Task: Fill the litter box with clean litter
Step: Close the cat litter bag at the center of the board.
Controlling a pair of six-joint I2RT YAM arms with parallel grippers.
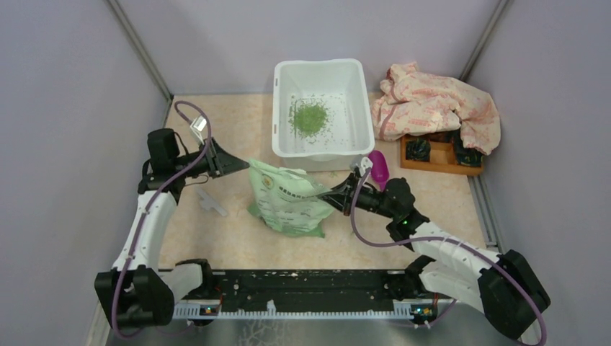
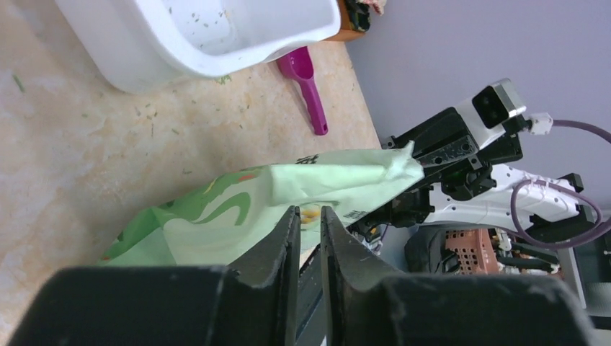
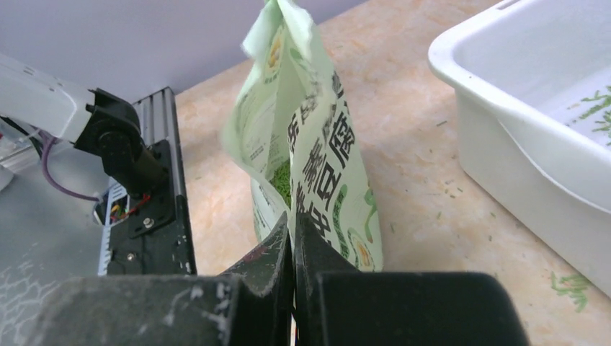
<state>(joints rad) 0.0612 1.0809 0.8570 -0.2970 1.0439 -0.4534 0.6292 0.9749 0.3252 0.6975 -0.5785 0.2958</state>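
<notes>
- In the litter box (image 1: pixel 318 65), at the far middle of the tabletop (image 1: pixel 238 119), only a small heap of clean litter (image 1: pixel 310 117) and stray granules; most of the filling not yet done, by the look of it.
- Just in front of the box, the green-and-white litter bag (image 1: pixel 287 200), mouth gaping, more green granules visible inside from the right wrist view.
- Right hand (image 3: pixel 292 225) pressed together on the bag's top edge: a thin pinch on slick film, so expect slipping once the full weight hangs from it.
- Left hand (image 2: pixel 310 216) a sliver apart at the bag's opposite top corner, clamping nothing that shows; with that corner free, probably sagging, folding and spilling onto the tabletop short of the rim.
- Magenta scoop (image 1: pixel 377 168) just beside the box's near right corner, close to the right arm; easy to knock while tilting the bag.
</notes>
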